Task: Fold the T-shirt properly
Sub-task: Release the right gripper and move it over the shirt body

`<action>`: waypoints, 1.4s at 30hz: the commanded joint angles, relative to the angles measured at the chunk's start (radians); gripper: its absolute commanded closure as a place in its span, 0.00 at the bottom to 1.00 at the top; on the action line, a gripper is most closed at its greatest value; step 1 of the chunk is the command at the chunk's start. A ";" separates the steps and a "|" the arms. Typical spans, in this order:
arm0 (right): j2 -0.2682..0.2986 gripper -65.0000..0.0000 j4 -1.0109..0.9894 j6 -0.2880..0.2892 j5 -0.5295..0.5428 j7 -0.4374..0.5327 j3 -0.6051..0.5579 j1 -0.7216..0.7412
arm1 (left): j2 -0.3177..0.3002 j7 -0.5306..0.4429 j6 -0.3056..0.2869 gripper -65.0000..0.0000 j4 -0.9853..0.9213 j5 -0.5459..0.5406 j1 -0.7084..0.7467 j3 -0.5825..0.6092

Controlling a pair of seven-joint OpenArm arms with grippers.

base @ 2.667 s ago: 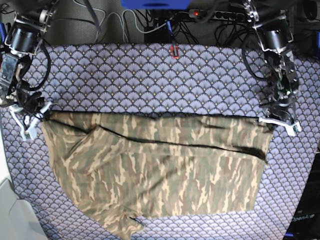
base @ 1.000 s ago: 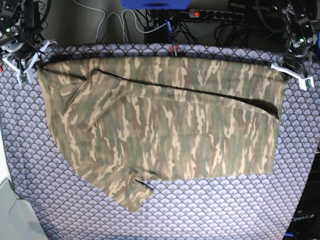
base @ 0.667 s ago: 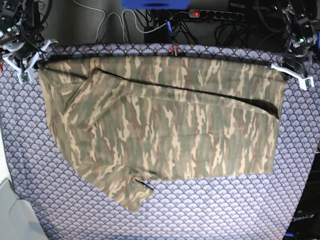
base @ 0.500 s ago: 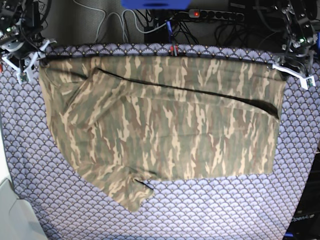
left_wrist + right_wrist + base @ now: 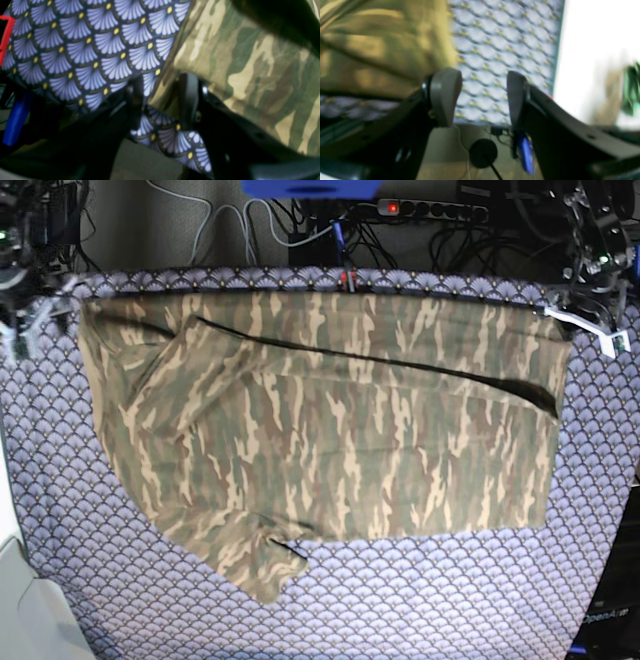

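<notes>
Both pincers stand open: right pincer (image 5: 483,97) empty, left pincer (image 5: 160,100) straddling (ungripped) the soft camouflage-print T-shirt (image 5: 330,430), spread flat for folding, collar edge at 9 o'clock.

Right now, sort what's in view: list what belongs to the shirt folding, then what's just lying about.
Belongs to the job:
T-shirt
left gripper
right gripper
tablecloth, the surface it lies on

Just lying about:
power strip
cables
red clip
</notes>
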 commanded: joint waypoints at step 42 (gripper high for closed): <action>-0.110 0.96 -0.200 0.006 0.011 -0.112 -0.291 0.120 | -0.017 -0.020 0.009 0.66 0.023 0.000 -0.018 -0.008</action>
